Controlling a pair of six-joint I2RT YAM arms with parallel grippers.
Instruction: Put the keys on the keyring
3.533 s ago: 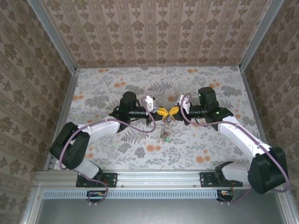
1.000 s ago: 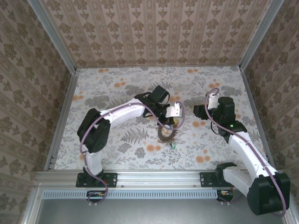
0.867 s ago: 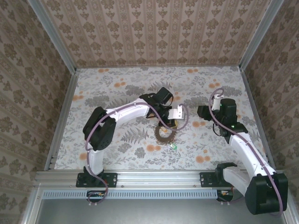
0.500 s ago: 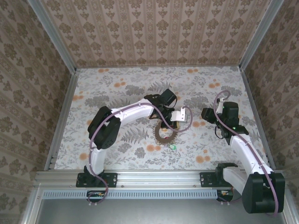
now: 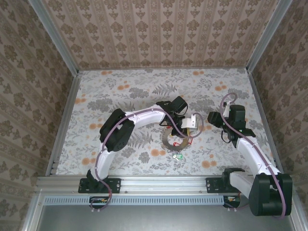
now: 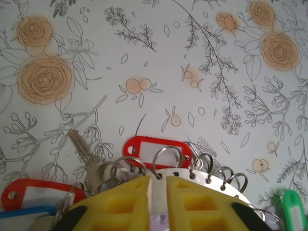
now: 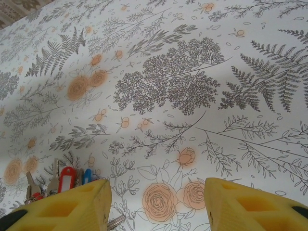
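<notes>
The keyring lies flat on the table as a silvery round plate with small split rings along its edge. Keys hang from it: a red tag, a bare silver key, a second red tag and a green tag. One green-tagged key lies apart in front. My left gripper sits right over the plate's edge, its yellow fingers a narrow slit apart with nothing pinched. My right gripper hovers partly open to the right, holding nothing. Red and blue tags show at its lower left.
The floral tablecloth covers the table, boxed in by patterned walls with metal rails on both sides. The left arm's cable loops over the keyring's far right edge.
My left gripper has shifted right and down over the keyring and its jaws have parted slightly. The loose green tag now lies nearer the front. The right arm has pulled back a little.
</notes>
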